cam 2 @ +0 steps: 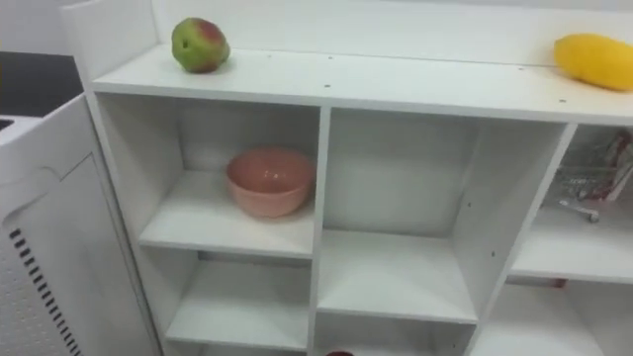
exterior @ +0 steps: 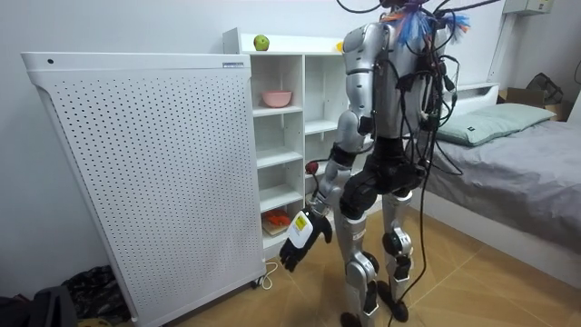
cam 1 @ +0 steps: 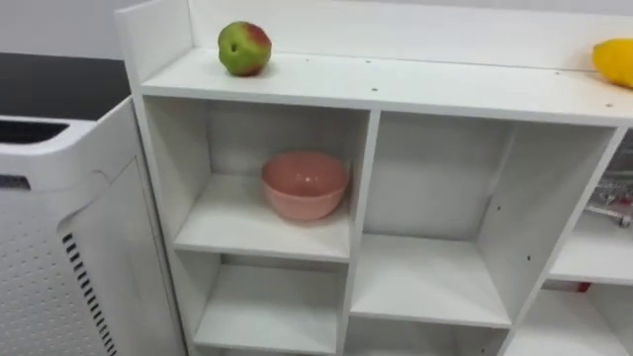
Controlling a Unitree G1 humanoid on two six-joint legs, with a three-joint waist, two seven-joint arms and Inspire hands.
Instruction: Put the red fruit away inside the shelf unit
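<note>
Green-red apple (cam 1: 243, 47) and yellow fruit (cam 1: 615, 61) atop closet (cam 1: 396, 84).

Closet (cam 1: 396, 84) plain white throughout. Apple (cam 1: 243, 48) green, red blush on one side. Second fruit (cam 2: 593, 59) solid yellow. Bowl (cam 1: 305, 184) salmon pink, unpatterned. Panel (exterior: 145, 173) white, dotted with even grid of small holes. Bed cover (exterior: 517, 173) grey; pillow (exterior: 490, 121) pale green. Floor (exterior: 472, 282) light brown, wood-plank pattern.
</note>
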